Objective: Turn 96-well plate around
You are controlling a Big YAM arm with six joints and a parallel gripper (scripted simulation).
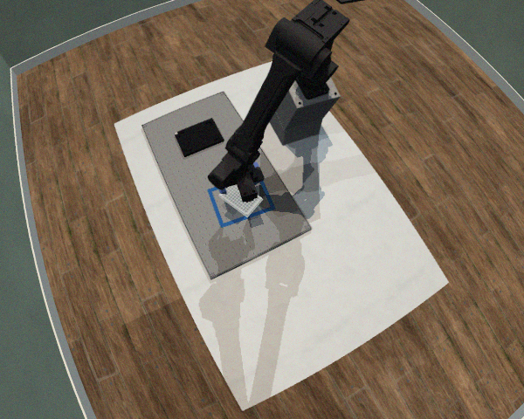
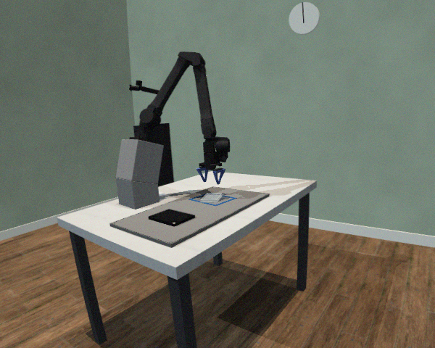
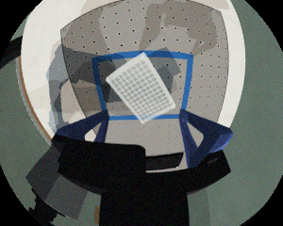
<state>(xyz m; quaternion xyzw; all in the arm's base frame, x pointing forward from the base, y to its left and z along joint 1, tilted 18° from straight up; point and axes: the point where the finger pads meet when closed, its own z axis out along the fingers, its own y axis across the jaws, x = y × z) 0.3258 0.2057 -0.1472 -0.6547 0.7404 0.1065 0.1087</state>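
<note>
Two blue fingers (image 2: 201,175) of the gripper (image 2: 210,175) stood spread wide, holding nothing, above the deck (image 2: 225,213). White well plate (image 3: 140,87) lay below, askew inside the blue taped outline (image 3: 148,117). Black nest (image 1: 199,136) sat well apart, unoccupied, on the same deck.

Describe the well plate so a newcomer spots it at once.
On the white table lies a grey deck; at its far end is a blue taped outline. Inside it, askew, sits the well plate: white and gridded, unlike the plain black nest.
</note>
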